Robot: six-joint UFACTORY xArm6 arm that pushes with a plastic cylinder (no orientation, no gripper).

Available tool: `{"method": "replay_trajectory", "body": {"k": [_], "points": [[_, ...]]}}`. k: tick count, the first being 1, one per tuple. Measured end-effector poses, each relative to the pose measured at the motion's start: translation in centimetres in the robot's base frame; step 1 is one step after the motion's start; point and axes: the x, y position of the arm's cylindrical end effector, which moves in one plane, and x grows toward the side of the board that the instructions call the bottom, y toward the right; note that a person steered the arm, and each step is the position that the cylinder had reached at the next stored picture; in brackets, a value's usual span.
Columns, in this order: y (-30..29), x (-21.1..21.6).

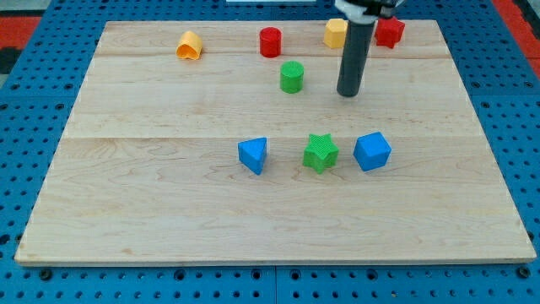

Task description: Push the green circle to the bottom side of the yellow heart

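Observation:
The green circle (292, 77) stands in the upper middle of the wooden board (169, 211). The yellow heart (190, 45) lies near the board's top edge, to the upper left of the green circle. My tip (348, 93) is on the board to the right of the green circle, a short gap away and slightly lower in the view. The rod rises from it towards the view's top.
A red cylinder (270, 41) stands above the green circle. A yellow block (336, 33) and a red block (389, 32) sit at the top right behind the rod. A blue triangle (253, 155), a green star (321, 153) and a blue cube (372, 151) form a row mid-board.

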Motion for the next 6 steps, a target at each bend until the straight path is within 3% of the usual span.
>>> {"method": "replay_trajectory", "body": {"k": [1, 2, 4, 6], "points": [[-6.5, -3.0], [-11.8, -0.4], [-20.2, 0.8], [-24.4, 4.3]]}}
